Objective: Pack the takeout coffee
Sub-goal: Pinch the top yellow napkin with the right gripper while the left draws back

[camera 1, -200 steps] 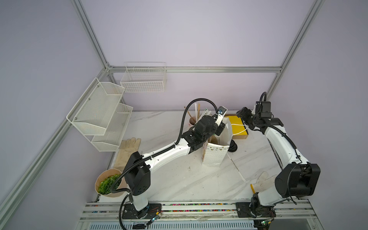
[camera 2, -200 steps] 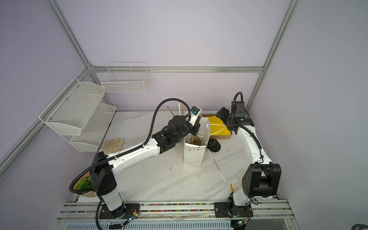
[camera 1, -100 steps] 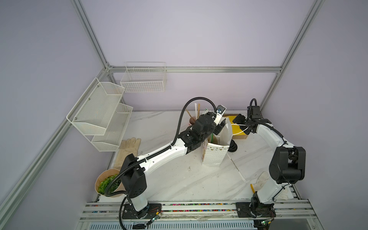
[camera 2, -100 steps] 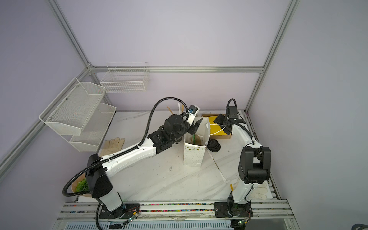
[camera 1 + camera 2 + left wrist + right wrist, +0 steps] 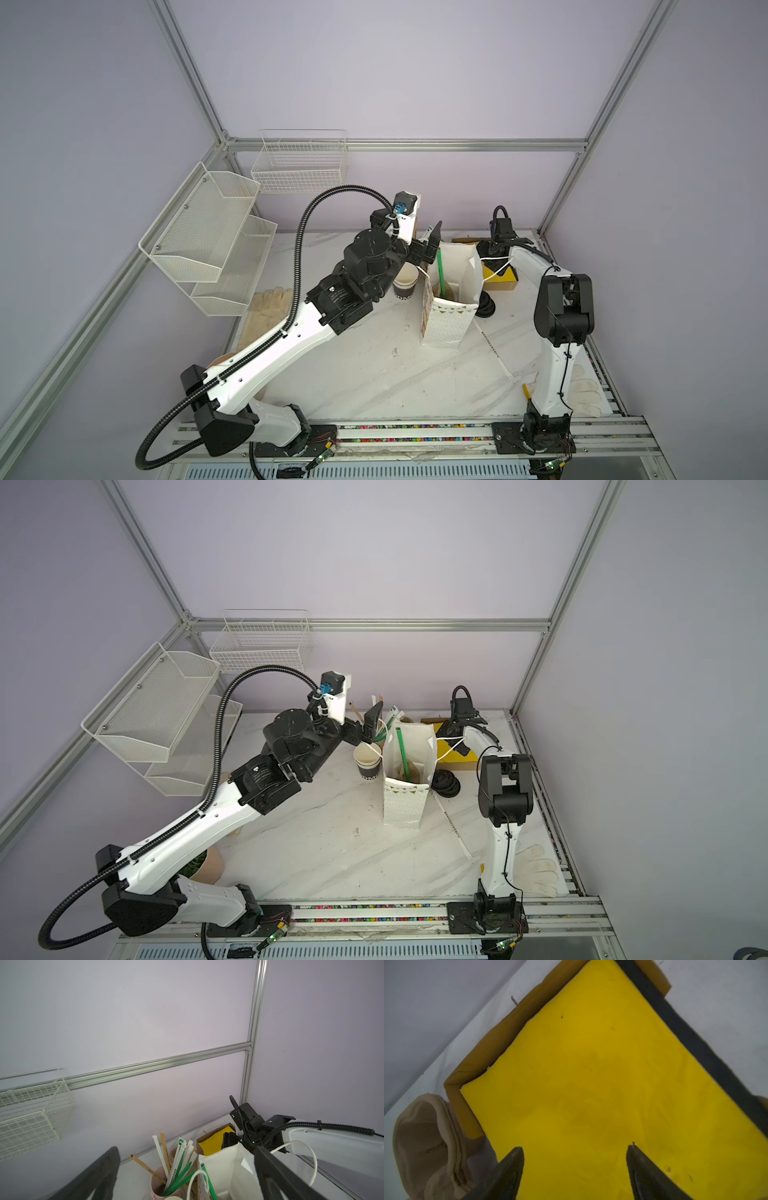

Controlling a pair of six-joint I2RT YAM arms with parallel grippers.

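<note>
The white paper bag [image 5: 446,328] [image 5: 405,804] stands open mid-table with a green straw [image 5: 440,270] [image 5: 402,750] leaning inside it. Low in the bag lies a tan rounded shape [image 5: 406,769]; I cannot tell whether it is the takeout coffee. My left gripper [image 5: 432,245] [image 5: 372,727] [image 5: 186,1150] hovers open and empty at the bag's far left rim. My right gripper [image 5: 486,249] [image 5: 574,1148] is open just above a yellow pad [image 5: 581,1064] [image 5: 505,278] in a cardboard tray behind the bag, close to the bag's handle [image 5: 494,266].
A nested stack of white paper cups [image 5: 404,284] [image 5: 368,762] stands left of the bag. A pinkish cup of straws [image 5: 158,1184] is behind it and black lids [image 5: 484,307] are to the bag's right. Gloves [image 5: 268,307] [image 5: 536,870] lie at both sides, and wire racks [image 5: 208,232] hang left.
My left gripper has gone from shut to wide open above the bag. The right arm has folded back, bringing its gripper down over the yellow pad with its jaws slightly narrower.
</note>
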